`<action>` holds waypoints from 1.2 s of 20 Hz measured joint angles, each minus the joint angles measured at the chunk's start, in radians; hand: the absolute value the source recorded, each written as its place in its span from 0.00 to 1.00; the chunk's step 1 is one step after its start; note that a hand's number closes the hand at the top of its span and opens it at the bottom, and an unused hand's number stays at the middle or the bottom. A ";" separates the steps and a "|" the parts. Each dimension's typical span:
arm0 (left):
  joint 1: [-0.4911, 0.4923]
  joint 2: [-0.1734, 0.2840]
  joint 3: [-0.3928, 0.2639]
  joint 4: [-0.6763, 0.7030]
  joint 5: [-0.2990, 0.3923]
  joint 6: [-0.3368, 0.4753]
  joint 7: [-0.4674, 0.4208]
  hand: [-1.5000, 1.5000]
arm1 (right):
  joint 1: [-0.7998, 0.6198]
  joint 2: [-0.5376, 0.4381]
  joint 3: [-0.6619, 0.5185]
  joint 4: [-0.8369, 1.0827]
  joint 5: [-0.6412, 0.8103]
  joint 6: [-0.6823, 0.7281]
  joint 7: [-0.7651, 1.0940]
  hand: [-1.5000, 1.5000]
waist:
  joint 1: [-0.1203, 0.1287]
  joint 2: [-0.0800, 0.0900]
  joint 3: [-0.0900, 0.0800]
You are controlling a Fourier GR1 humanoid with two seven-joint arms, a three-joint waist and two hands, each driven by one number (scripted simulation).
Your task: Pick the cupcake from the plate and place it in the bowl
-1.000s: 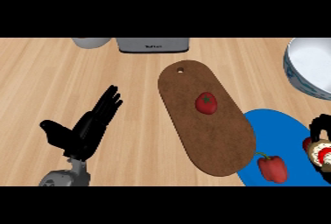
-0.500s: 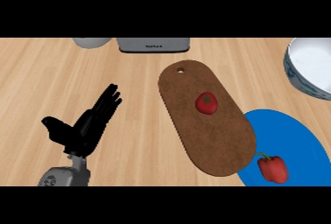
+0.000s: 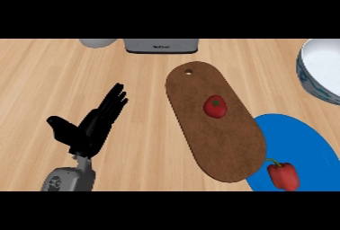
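Left hand (image 3: 90, 128) is seen spread, held above the tabletop (image 3: 40, 81); right hand and cupcake are out of view. A miss past the bowl (image 3: 319, 67) rim is risked (placement unguided by sight).

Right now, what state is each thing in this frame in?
Left hand: open, fingers straight, held over the counter, holding nothing.
Right hand: not in view.
Tomato: lying on the cutting board.
Red pepper: lying on the blue plate.
Blue plate: partly under the board's edge; no cupcake visible on it.
Bowl: upright at the right edge; what shows looks empty.
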 measured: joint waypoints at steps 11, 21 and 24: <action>0.002 -0.017 -0.021 -0.002 -0.004 -0.004 0.008 0.50 | -0.257 -0.026 0.086 0.580 0.149 -0.236 -0.241 1.00 | 0.017 0.005 0.001; -0.002 -0.018 -0.050 0.000 -0.006 -0.007 -0.003 0.50 | -0.470 -0.032 0.190 1.132 0.376 -0.519 -0.433 1.00 | 0.048 0.017 0.002; -0.003 -0.016 -0.048 0.008 -0.004 -0.018 -0.018 0.50 | -0.515 -0.027 0.202 1.273 0.418 -0.533 -0.410 0.00 | 0.058 0.021 0.003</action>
